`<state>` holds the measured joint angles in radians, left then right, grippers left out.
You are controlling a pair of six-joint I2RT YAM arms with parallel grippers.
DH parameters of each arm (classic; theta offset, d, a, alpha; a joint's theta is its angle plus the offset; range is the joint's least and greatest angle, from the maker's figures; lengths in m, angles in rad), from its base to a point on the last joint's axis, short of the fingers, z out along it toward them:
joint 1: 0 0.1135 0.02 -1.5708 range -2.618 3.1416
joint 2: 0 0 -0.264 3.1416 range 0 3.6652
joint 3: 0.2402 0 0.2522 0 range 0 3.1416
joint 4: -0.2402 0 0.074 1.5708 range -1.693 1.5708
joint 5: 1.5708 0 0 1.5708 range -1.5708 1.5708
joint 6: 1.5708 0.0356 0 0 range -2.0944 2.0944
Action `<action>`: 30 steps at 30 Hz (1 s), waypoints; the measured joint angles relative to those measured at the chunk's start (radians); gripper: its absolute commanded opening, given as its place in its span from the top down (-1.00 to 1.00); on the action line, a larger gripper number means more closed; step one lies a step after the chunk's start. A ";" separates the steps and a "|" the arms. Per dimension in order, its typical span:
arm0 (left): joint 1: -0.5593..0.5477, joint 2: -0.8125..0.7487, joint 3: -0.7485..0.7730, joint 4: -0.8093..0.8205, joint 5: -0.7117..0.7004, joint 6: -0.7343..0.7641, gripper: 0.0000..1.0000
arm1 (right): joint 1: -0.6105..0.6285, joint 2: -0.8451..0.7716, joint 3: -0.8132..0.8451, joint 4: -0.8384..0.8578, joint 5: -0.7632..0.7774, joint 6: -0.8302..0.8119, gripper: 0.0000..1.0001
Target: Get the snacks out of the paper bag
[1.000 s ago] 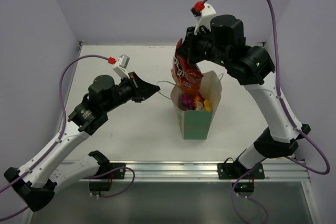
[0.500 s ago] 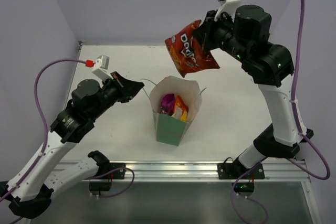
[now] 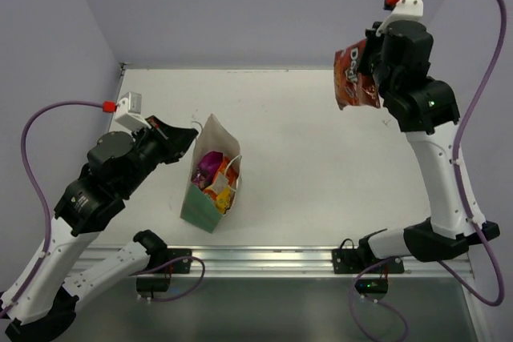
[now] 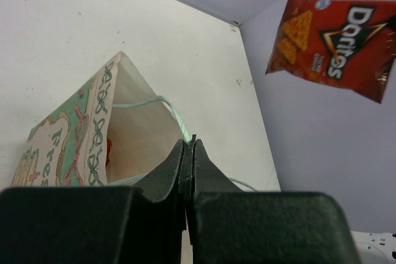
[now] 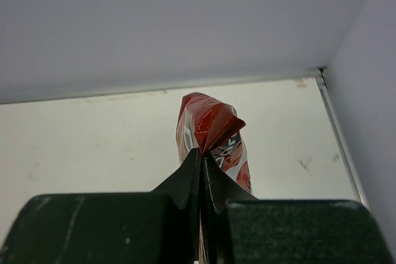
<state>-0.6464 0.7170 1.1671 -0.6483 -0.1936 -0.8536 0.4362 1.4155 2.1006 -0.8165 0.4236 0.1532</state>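
Left gripper is pinched shut on the string handle at the rim of the paper bag, which stands tilted with its mouth open. Right gripper, raised well to the right of the bag, clamps a red chip packet. Inside the bag lie a magenta packet and orange and yellow packets.

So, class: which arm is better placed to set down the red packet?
Right: the right gripper is shut on the red packet, high over the table; the left gripper holds the paper bag by its handle.
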 measured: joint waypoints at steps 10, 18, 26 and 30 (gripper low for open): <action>0.000 -0.004 0.000 -0.004 0.004 0.000 1.00 | -0.221 0.003 -0.579 -0.029 0.122 0.146 1.00; 0.000 -0.011 0.000 -0.004 0.008 0.000 0.99 | -0.217 0.094 -0.589 -0.037 0.148 0.173 0.90; 0.000 -0.007 0.000 -0.003 0.019 0.000 0.99 | -0.140 0.367 -0.424 -0.063 0.080 0.180 0.42; 0.000 -0.002 0.000 -0.003 0.030 0.000 0.97 | -0.139 0.386 -0.382 -0.088 0.082 0.190 -0.20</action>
<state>-0.6464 0.7151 1.1671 -0.6514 -0.1638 -0.8536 0.2974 1.8011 1.7184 -0.9047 0.5056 0.3435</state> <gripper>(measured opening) 0.015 0.411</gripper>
